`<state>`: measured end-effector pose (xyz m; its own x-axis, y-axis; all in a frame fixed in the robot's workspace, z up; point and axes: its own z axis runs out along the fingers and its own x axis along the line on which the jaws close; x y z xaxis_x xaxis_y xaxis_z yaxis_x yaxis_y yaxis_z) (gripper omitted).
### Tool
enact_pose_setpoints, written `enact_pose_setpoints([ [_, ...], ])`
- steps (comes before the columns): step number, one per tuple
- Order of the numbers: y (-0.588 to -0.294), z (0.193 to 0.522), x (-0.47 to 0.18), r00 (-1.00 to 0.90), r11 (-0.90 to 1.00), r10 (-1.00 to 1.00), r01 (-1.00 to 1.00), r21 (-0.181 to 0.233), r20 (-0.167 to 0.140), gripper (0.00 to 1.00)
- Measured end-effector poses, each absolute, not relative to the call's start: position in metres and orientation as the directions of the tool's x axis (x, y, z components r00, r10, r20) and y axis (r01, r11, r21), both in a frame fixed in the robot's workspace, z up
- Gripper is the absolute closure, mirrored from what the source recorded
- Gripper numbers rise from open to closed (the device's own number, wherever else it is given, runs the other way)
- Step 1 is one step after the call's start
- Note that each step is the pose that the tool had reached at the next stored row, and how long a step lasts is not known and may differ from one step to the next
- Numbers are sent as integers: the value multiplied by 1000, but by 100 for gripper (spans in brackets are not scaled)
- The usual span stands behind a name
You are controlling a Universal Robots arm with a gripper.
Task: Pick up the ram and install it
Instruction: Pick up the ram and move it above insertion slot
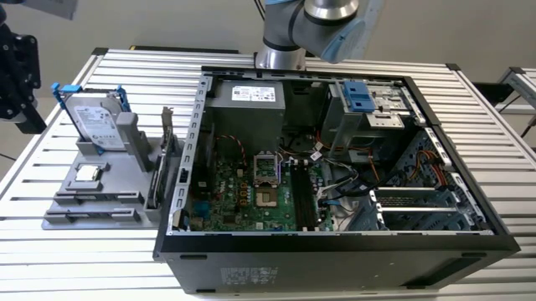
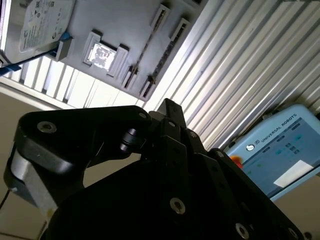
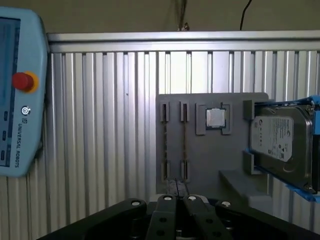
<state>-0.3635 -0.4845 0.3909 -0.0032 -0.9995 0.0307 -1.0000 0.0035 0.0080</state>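
On the grey holder [image 3: 210, 160], which sits on the slatted table [image 1: 100, 263] beside the open computer case [image 1: 335, 243], the ram [image 3: 165, 142] stands on edge in a pair of slots. It appears as a thin grey line in the first wrist view. A second ram stick stands just beside it in the neighbouring slots. A processor chip [image 3: 215, 117], a taller card and a hard drive [image 3: 280, 142] fill the holder's other seats. The gripper [image 3: 178, 199] hangs apart from the ram and touches nothing. Its fingers [image 3: 165, 202] are drawn close together with nothing between them. Inside the case, the black memory slots [image 1: 303, 194] hold no stick, and loose cables [image 1: 335, 188] lie near them.

Likely hazards, judged from this arrangement:

- **Wrong board:** the two ram sticks are close, parallel and alike when seen edge-on, so a small sideways error could put the fingers on the other stick.
- **Fingers too narrow:** a descent with the fingers this close would press on the ram's top edge instead of straddling it.
- **Off-centre grip:** a hold near one end could let the thin stick tilt as it leaves its slots.
- **Seating:** a tilted or shifted stick may jam at the memory slot, snag the nearby cables or strike the case wall between holder and motherboard.
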Motion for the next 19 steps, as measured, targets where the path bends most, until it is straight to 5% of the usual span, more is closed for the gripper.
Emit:
enact_pose_setpoints([
  [19, -484, 391, -364, 26, -26, -999, -1000, 8, 31, 100],
])
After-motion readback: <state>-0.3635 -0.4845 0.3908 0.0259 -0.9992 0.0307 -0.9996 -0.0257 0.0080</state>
